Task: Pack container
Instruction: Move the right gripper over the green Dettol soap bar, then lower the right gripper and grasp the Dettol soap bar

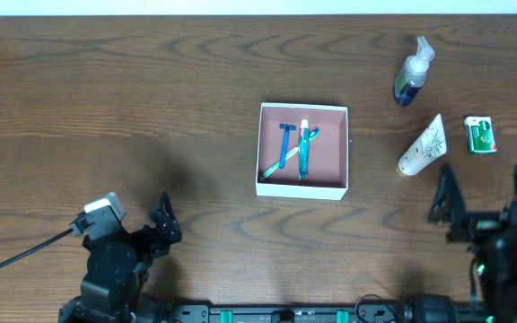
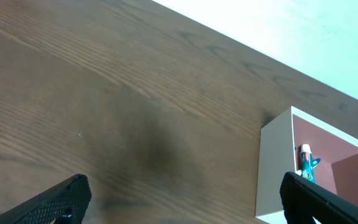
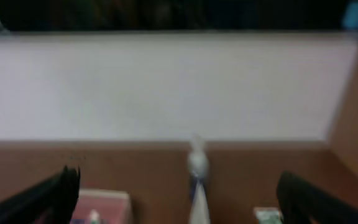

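The container (image 1: pixel 302 187), a shallow white-walled square box with a pink-brown inside, sits mid-table and holds a blue razor (image 1: pixel 285 141) and a toothbrush (image 1: pixel 304 148). It also shows in the left wrist view (image 2: pixel 273 162) and, blurred, in the right wrist view (image 3: pixel 107 202). A white tube (image 1: pixel 423 146), a pump bottle (image 1: pixel 412 75) and a small green box (image 1: pixel 480 135) lie right of it. My left gripper (image 1: pixel 162 224) is open and empty near the front left. My right gripper (image 1: pixel 483 193) is open and empty, just in front of the tube.
A cable (image 1: pixel 16 254) runs from the left arm to the table's left edge. The table's far edge meets a white surface (image 2: pixel 278 25). The right wrist view is blurred and shows the tube (image 3: pixel 199 202) and bottle (image 3: pixel 196 163) in line.
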You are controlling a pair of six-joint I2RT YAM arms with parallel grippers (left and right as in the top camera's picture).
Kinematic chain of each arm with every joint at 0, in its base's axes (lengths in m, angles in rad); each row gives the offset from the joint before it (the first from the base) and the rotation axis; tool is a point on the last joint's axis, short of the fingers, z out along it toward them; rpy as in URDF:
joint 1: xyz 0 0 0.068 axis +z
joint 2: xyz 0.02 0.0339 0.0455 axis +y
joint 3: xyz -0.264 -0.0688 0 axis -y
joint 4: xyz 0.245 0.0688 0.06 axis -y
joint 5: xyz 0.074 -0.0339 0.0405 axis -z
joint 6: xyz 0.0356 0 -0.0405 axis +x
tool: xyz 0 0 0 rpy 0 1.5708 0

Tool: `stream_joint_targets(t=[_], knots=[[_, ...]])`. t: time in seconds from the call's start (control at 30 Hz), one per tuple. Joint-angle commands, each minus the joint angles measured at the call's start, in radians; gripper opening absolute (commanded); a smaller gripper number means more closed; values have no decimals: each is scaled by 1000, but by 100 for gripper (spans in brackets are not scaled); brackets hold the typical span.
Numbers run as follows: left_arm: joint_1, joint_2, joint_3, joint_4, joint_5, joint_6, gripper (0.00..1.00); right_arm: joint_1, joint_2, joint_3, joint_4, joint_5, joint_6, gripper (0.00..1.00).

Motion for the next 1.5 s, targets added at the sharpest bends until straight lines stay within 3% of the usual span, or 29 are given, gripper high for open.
stream_joint_targets(t=[0.0, 0.27, 0.5, 0.63, 0.8, 1.47], knots=[[4, -6, -3, 3, -10, -9, 98, 8, 195, 187, -117, 158, -107, 99], [4, -6, -3, 3, -10, -8, 98, -81, 684, 757, -466, 164, -183, 99], [4, -6, -3, 3, -10, -9, 98, -285, 1083, 1130, -775, -9, -314, 99], [4, -6, -3, 3, -10, -8, 98, -392, 1228, 1157, -806, -132, -313, 99], [4, -6, -3, 3, -10, -8, 98, -460, 1364, 1157, -801, -138, -313, 99], [4, -6, -3, 3, -10, -8, 98, -473, 1835, 1157, -684, -37, -423, 99]])
